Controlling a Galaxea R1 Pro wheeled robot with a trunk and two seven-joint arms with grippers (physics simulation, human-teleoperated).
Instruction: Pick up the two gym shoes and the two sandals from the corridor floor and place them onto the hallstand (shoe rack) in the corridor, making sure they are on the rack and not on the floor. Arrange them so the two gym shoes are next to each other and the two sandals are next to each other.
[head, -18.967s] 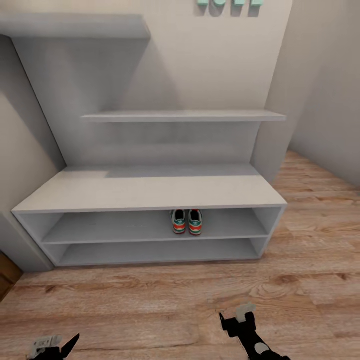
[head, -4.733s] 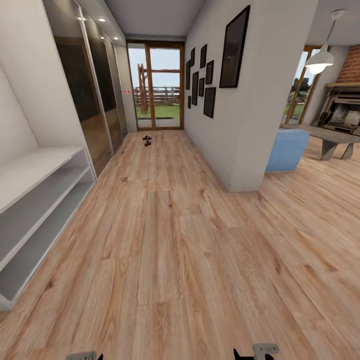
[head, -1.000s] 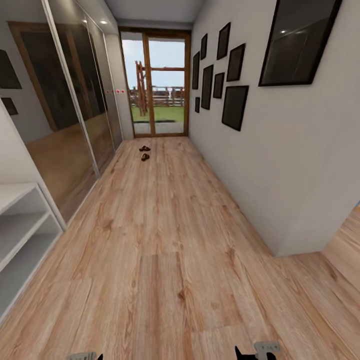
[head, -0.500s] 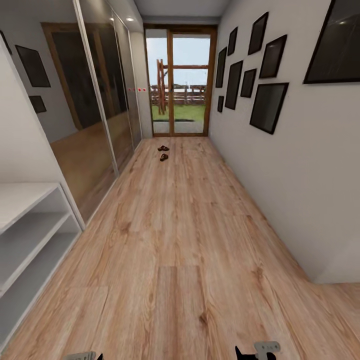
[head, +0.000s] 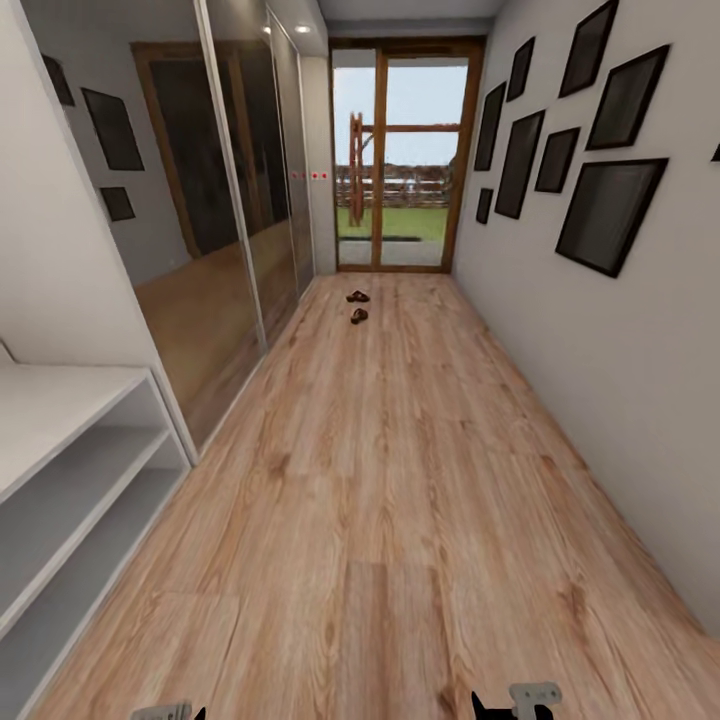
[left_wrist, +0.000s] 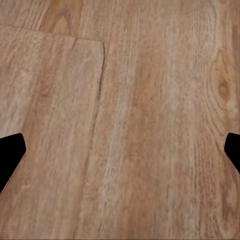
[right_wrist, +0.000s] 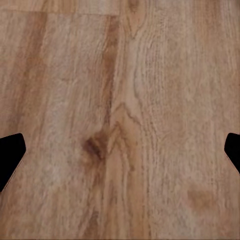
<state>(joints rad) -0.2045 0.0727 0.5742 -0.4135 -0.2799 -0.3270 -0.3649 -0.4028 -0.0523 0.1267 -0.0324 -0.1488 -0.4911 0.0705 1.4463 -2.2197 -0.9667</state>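
The two sandals (head: 357, 306) lie on the wooden floor (head: 400, 500) at the far end of the corridor, just before the glass door (head: 400, 160), one slightly nearer than the other and a little apart from it. The grey shoe rack (head: 70, 470) stands along the floor's left edge, close by, beside a mirrored wardrobe (head: 210, 230). Dark picture frames (head: 610, 215) hang on the right wall. Both wrist views look down on bare planks: the left gripper (left_wrist: 120, 155) and the right gripper (right_wrist: 120, 155) each have their fingertips spread wide, holding nothing
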